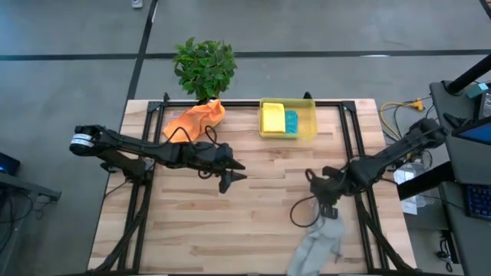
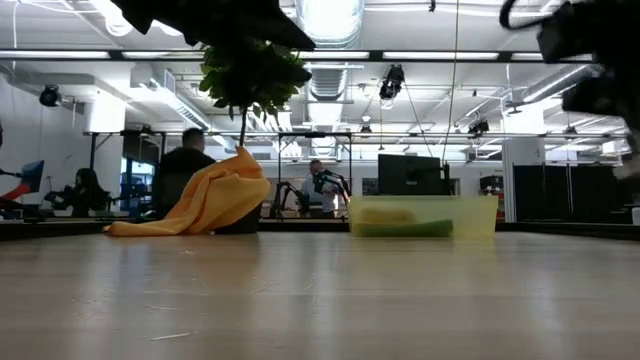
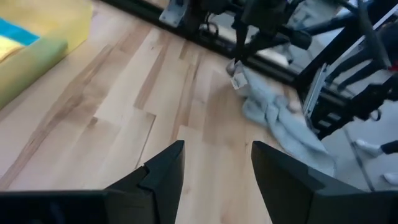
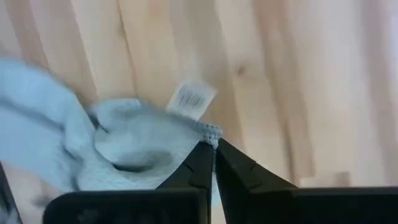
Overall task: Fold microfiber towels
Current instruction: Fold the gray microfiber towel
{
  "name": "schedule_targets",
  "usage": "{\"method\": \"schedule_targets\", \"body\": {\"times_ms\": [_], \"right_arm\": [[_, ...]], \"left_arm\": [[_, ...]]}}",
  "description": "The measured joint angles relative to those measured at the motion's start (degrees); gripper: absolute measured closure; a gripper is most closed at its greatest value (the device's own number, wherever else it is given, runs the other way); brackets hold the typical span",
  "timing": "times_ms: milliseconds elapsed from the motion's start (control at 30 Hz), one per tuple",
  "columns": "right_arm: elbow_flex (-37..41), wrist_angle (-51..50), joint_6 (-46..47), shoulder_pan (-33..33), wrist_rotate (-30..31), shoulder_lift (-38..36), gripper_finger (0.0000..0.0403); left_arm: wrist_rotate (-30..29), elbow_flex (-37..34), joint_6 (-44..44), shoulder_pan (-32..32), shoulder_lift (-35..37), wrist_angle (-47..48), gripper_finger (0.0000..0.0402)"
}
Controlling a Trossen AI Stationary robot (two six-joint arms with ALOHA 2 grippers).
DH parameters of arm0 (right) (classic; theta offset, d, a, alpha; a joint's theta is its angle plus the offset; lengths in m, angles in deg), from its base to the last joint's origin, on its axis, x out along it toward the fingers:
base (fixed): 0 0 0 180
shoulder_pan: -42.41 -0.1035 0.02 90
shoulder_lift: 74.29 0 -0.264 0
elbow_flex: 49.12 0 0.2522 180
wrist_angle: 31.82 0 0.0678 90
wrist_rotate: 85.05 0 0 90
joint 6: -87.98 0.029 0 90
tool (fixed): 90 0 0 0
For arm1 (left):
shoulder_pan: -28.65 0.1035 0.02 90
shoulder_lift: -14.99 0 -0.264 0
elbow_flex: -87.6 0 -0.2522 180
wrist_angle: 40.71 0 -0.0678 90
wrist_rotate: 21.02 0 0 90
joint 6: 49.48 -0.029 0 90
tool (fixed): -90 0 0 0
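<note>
Check the right end effector (image 4: 214,155) first: its fingers are pressed together on the hemmed corner of the light grey towel (image 1: 318,244), next to the sewn label (image 4: 191,98). The pinch takes only the very edge of the cloth, so expect a slip if you lift or drag quickly; the weight of the bunched towel would pull the hem free. The towel also trails over the near edge of the desk (image 1: 253,230), so a lost grip could let it slide off.

The left end effector (image 1: 230,178) hangs near the desk centre with its fingers spread, holding nothing. Keep the two arms apart when you spread the towel, as their paths could cross.

The orange towel (image 1: 196,119) lies crumpled at the far edge beside the potted plant (image 1: 204,67). The yellow towel (image 1: 273,118) and teal towel (image 1: 291,121) sit inside the yellow bin (image 1: 307,129).

The desk is pale wood planking. Beyond it lies an open workshop with ceiling strip lights, monitors and seated people
</note>
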Motion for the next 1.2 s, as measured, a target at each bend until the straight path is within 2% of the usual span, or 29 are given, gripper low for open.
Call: {"method": "schedule_targets", "body": {"times_ms": [167,367,500,600,767,1200], "right_arm": [[-5.33,-6.52,2.33,1.16,7.79,0.35,0.0394],[-9.60,-7.85,5.28,6.68,9.34,4.41,0.0394],[-13.35,-7.89,3.29,8.83,10.56,7.71,0.0394],[-16.34,-7.66,0.64,9.46,11.50,9.59,0.0394],[-19.90,-8.13,-0.81,9.79,12.54,11.07,0.0394],[-20.76,-7.96,0.27,10.10,12.99,10.78,0.0394]], "left_arm": [[1.94,-0.01,1.97,0.13,-3.40,-9.87,0.0228],[4.36,3.46,8.30,0.07,-16.09,-25.80,0.0228],[6.12,7.83,10.74,0.07,-24.50,-31.07,0.0228],[8.05,11.98,14.03,0.13,-30.14,-31.36,0.0228],[10.66,17.90,14.34,0.11,-36.88,-31.52,0.0228],[10.08,26.26,10.34,0.17,-41.94,-31.17,0.0228]]}}
